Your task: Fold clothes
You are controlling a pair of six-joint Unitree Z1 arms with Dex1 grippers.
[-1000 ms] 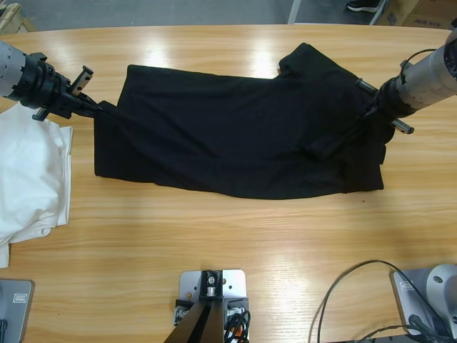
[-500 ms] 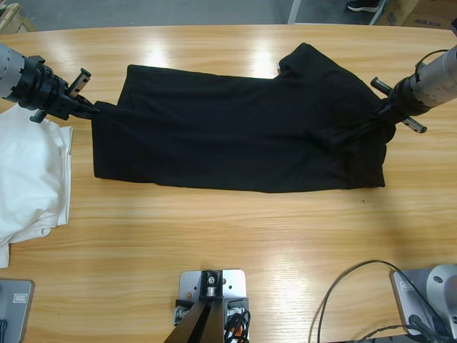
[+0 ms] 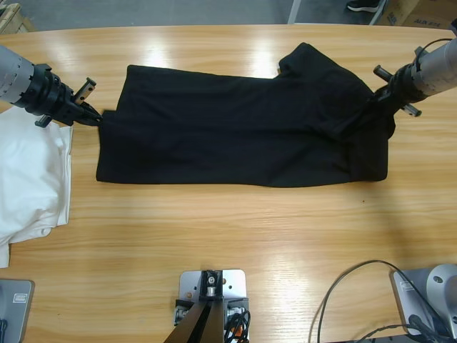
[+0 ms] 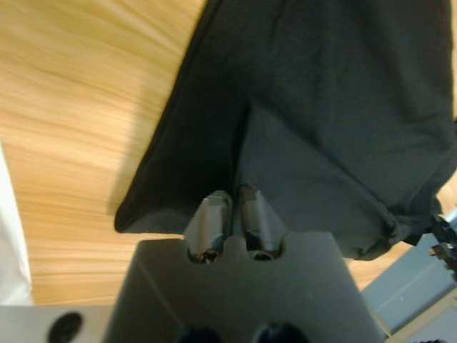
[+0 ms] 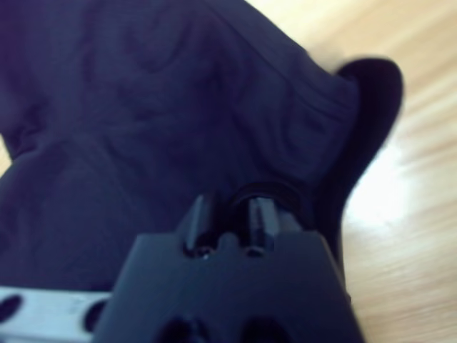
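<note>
A black shirt [image 3: 235, 136] lies stretched lengthwise across the middle of the wooden table. My left gripper [image 3: 95, 118] is shut on its left edge; in the left wrist view the jaws pinch a fold of the black shirt [image 4: 335, 107], and the left gripper [image 4: 232, 207] sits just over the wood. At the right end, my right gripper [image 3: 377, 96] is shut on the shirt's right side, lifting a ridge of cloth. The right wrist view shows the right gripper [image 5: 232, 211] buried in the dark shirt [image 5: 143, 107]. White clothes [image 3: 28, 179] lie at the table's left edge.
Bare wood of the table [image 3: 235, 236] runs along the front, below the shirt. Cables [image 3: 343, 300] trail at the lower right. The white pile lies close under the left arm [image 3: 21, 78].
The right arm has pulled outward and slightly back, drawing the black shirt tauter. Its lower edge is now straighter and the right-side folds have flattened.
</note>
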